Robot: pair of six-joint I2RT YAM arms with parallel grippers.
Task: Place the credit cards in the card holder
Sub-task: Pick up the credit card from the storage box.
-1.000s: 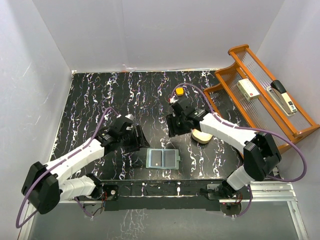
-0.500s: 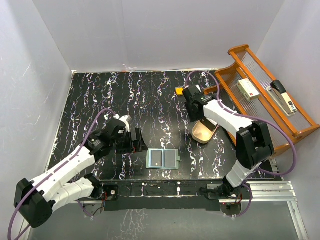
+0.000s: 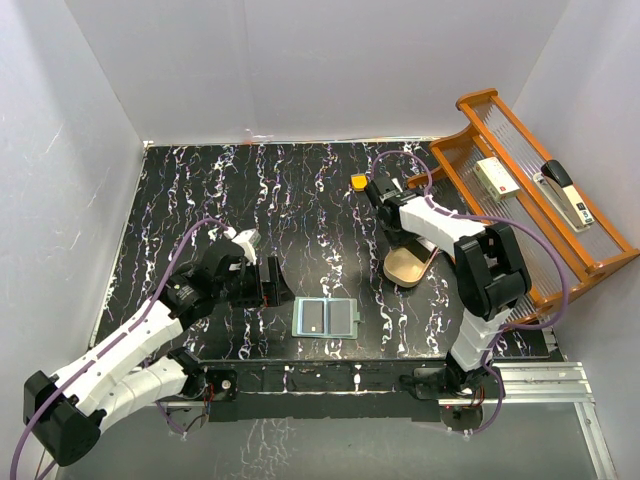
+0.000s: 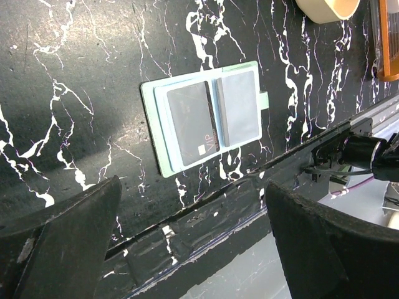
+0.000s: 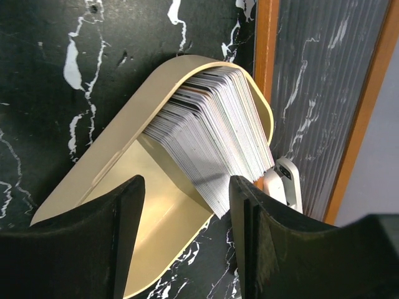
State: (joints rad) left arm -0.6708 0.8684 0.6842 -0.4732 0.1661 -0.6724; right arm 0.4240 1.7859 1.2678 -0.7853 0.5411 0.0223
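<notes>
The pale green card holder (image 3: 328, 317) lies open on the black marble table near the front edge. In the left wrist view the card holder (image 4: 206, 121) shows a dark card (image 4: 193, 123) in its left pocket and a second card's dark edge (image 4: 223, 112) at the right pocket. My left gripper (image 3: 272, 283) hangs just left of it, wide open and empty (image 4: 193, 249). A thick fanned stack of credit cards (image 5: 218, 137) leans in a tan oval dish (image 5: 112, 156). My right gripper (image 5: 187, 240) stands open right over the dish (image 3: 408, 265), the stack's lower corner close to its right finger.
A small orange block (image 3: 358, 182) lies behind the right gripper (image 3: 393, 238). An orange wooden rack (image 3: 520, 215) at the right holds a stapler (image 3: 565, 195) and a white box (image 3: 497, 177). Its orange edge (image 5: 267, 37) runs beside the dish.
The right gripper swung from the table's middle back to the right, over the dish. The left gripper opened wide and rose a little, still to the left of the card holder.
</notes>
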